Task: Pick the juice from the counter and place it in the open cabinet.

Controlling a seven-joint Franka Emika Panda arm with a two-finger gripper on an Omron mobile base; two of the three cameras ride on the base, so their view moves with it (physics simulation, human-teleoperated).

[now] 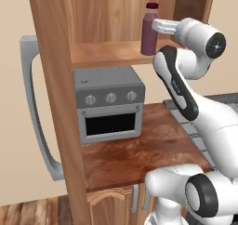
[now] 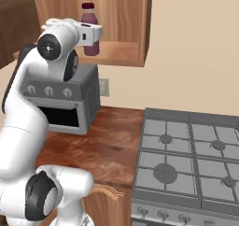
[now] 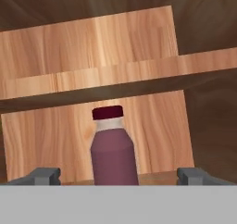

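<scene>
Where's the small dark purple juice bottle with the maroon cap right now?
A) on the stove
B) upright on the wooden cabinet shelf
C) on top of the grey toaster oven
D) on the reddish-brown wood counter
B: the small dark purple juice bottle with the maroon cap stands upright on the plank shelf of the light-brown wooden cabinet, with the gripper fingers spread wide on either side of it.

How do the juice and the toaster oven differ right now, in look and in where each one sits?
The juice is a small upright maroon bottle with a screw cap; the toaster oven is a wide grey box with three knobs and a dark window. The juice stands on the cabinet shelf, between the spread fingers of the tool; the toaster oven sits below on the counter. Both stand upright.
</scene>
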